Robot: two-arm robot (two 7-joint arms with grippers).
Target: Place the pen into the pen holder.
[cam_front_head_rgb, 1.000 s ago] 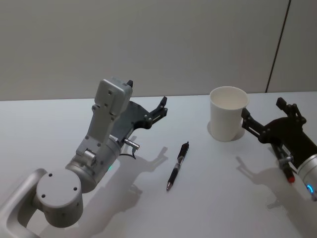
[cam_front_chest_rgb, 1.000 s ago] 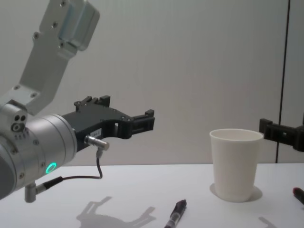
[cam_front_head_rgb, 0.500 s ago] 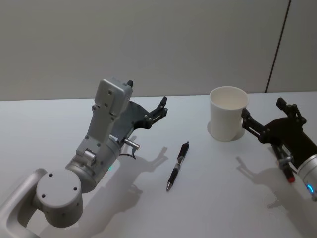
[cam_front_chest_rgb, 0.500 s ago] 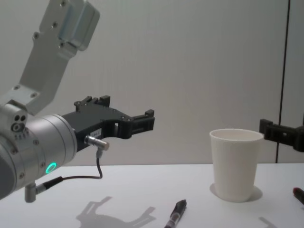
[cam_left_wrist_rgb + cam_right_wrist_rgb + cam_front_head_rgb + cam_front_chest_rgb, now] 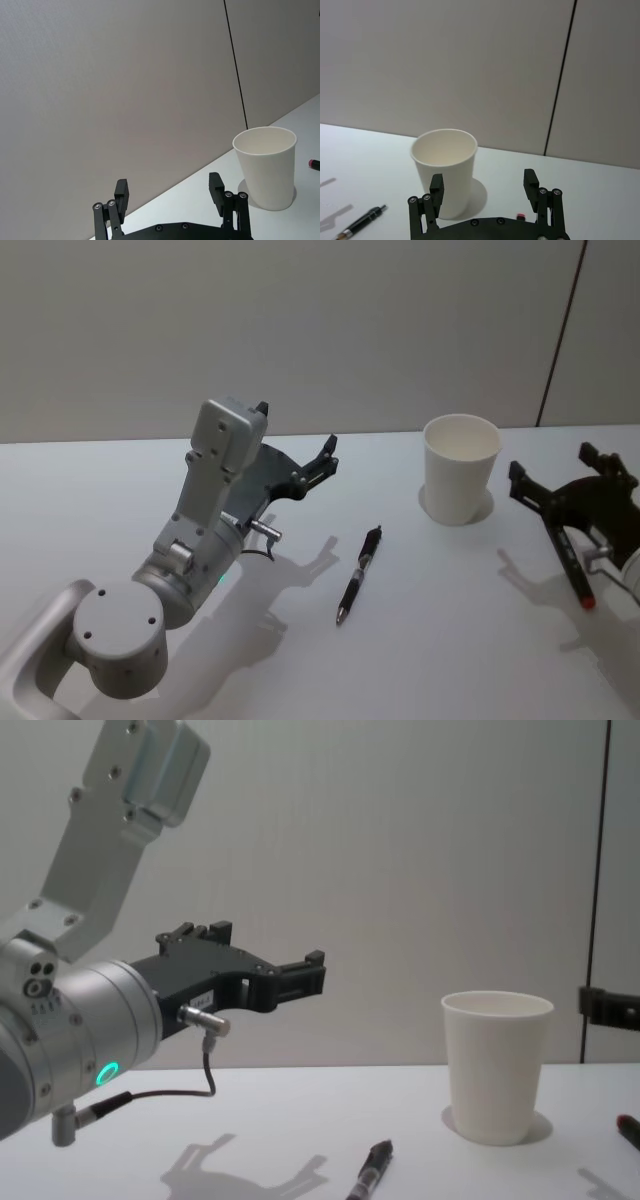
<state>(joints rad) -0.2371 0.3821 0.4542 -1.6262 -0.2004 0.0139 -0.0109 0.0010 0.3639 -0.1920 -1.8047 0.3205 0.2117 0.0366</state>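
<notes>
Pen (image 5: pixel 359 574) single near one pen holder (image 5: pixel 460 480), perhaps one red-tipped pen (image 5: pixel 578 585); left pincer (image 5: pixel 169 184) and right pincer (image 5: pixel 483 178) spread

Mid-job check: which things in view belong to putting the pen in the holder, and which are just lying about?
For the job: pen; pen holder; left gripper, open; right gripper, open.
Also for the job: red-tipped pen on the table near the right gripper.
</notes>
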